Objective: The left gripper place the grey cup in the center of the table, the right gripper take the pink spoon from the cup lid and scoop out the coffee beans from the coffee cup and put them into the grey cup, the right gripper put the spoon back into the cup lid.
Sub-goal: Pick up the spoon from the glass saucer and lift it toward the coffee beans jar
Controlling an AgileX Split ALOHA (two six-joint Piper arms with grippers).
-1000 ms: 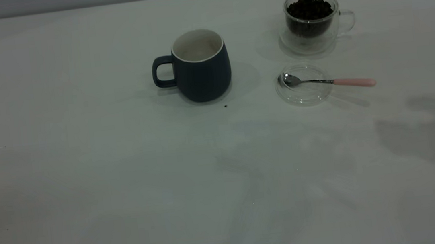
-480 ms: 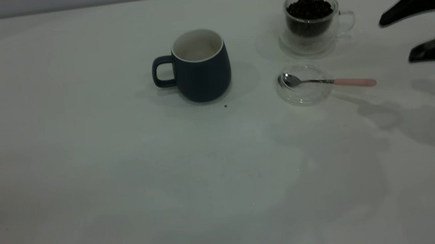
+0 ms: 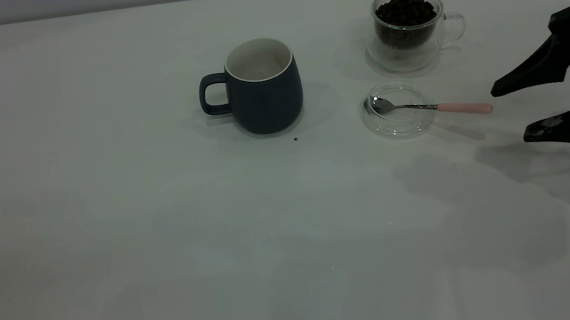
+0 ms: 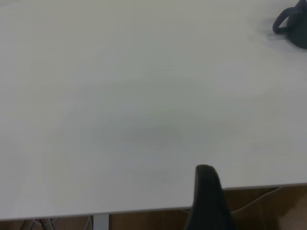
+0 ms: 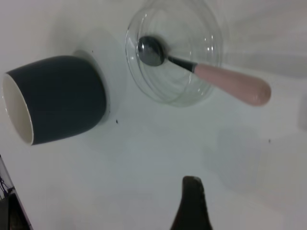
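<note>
The right end effector point(image 3: 516, 114) hangs spread wide just right of the pink spoon point(image 3: 430, 107), not touching it. The spoon's bowl rests in the cup lid point(image 3: 396, 111) (handle pointing right, over the counter point(image 3: 164, 220)).

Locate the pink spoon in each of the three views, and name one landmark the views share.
Exterior view: pink spoon, bowl in the cup lid, handle pointing right.
Left wrist view: not in it.
Right wrist view: pink spoon across the lid.
Shared landmark: the grey cup.

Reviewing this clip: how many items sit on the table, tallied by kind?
Cups: 2, the grey cup and the coffee cup holding coffee beans
Lids: 1, the cup lid
Spoons: 1, the pink spoon
Total: 4
</note>
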